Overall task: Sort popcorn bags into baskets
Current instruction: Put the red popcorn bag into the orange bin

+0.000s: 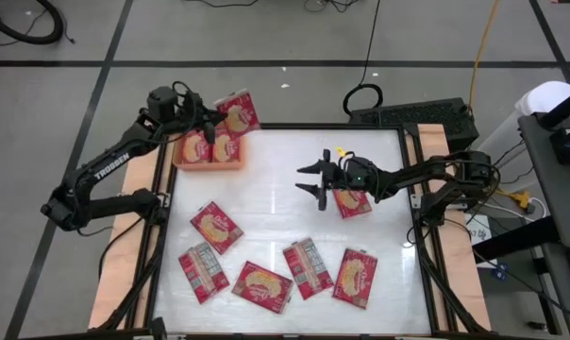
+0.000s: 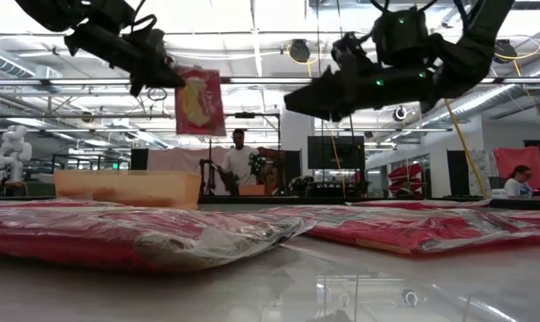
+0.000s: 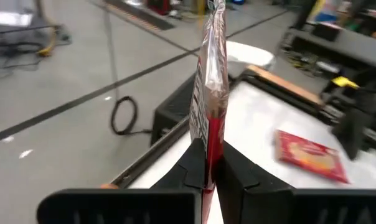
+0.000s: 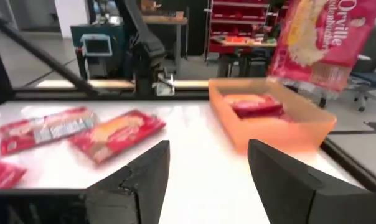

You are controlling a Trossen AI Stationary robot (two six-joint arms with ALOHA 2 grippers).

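Observation:
My left gripper (image 1: 208,125) is shut on a red popcorn bag (image 1: 238,111) in the air by the far end of the orange basket (image 1: 209,165). In the low view the bag (image 2: 198,101) hangs well above the basket (image 2: 127,186). Two more bags (image 1: 209,148) lie in the basket. My right gripper (image 1: 310,182) hovers open and level over the table's middle with nothing between its fingers, just left of a bag (image 1: 352,201) lying flat. Several bags (image 1: 262,286) lie flat along the near side. My left gripper pinches the popcorn bag by one edge (image 3: 208,152) between its two fingers (image 3: 238,171). The fingers come nearly level from the table's left side. The bag stands on edge and sticks out past the fingertips, lifted clear of the basket and the table.
Light wooden boards (image 1: 125,246) flank the white table top on the left and right. A black case (image 1: 412,115) lies beyond the far edge. Bare table top lies between the basket and my right gripper (image 4: 206,168). People stand in the room behind.

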